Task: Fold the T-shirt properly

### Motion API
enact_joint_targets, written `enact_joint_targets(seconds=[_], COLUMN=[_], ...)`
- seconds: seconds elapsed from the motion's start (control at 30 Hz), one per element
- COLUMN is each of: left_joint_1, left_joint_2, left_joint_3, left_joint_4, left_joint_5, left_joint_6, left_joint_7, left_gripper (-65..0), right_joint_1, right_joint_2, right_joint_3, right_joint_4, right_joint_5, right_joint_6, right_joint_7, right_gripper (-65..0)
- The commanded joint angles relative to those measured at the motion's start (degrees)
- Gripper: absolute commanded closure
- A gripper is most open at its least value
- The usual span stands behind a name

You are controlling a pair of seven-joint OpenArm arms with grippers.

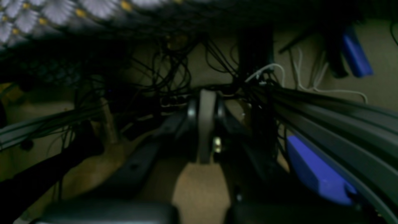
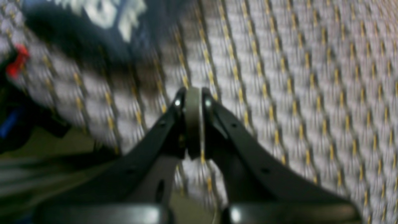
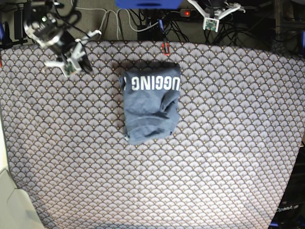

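Note:
The T-shirt (image 3: 150, 102) lies folded into a compact slate-blue bundle in the middle of the table, its white lettering facing up along the far edge. The blurred right wrist view catches a corner of the T-shirt (image 2: 93, 21) at the top left. My right gripper (image 3: 70, 63) hovers over the cloth at the far left, well apart from the shirt; its jaws are pressed together and empty (image 2: 193, 93). My left gripper (image 3: 212, 20) sits beyond the table's far edge, also shut on nothing (image 1: 207, 99).
A scallop-patterned tablecloth (image 3: 228, 143) covers the table. Tangled cables (image 1: 174, 68) and blue parts (image 1: 317, 174) lie beyond the far edge in the left wrist view. A power strip with a red light (image 3: 187, 13) is at the back. A pale object (image 3: 12, 200) stands at the near left corner.

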Motion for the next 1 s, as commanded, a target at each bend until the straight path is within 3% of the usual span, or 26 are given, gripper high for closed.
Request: enact_joint_targets(seconds=[0.0, 0.13, 0.3, 0.5, 0.73, 0.97], left_joint_1=[0.40, 0.23, -1.44, -4.34, -8.65, -14.01], left_joint_2=[-0.32, -0.32, -0.23, 2.06, 6.80, 12.78], left_joint_3=[0.36, 1.85, 2.73, 4.58, 4.58, 4.31], left_joint_4=[0.40, -1.53, -6.37, -19.82, -37.49, -57.89], left_joint_5=[0.76, 0.76, 0.41, 0.32, 0.32, 0.23], left_joint_6=[0.45, 0.45, 0.45, 0.45, 0.01, 0.01], left_joint_7=[-0.71, -0.71, -0.80, -8.45, -17.85, -29.37], left_gripper=[-0.4, -0.4, -0.4, -0.4, -0.4, -0.5], right_joint_1=[-1.59, -7.48, -10.56, -10.82, -10.03, 1.40], right_joint_2=[0.32, -1.26, -4.69, -5.39, -3.28, 1.20], right_joint_3=[0.94, 5.07, 9.82, 10.96, 11.13, 10.96], right_joint_4=[0.99, 0.99, -0.85, -13.25, -34.70, -67.75], right_joint_5=[0.78, 0.51, 0.51, 0.78, 0.78, 0.51], right_joint_6=[0.14, 0.14, 0.14, 0.14, 0.14, 0.14], right_joint_7=[3.30, 9.19, 10.51, 11.47, 26.07, 40.84], right_gripper=[0.0, 0.0, 0.0, 0.0, 0.0, 0.0])
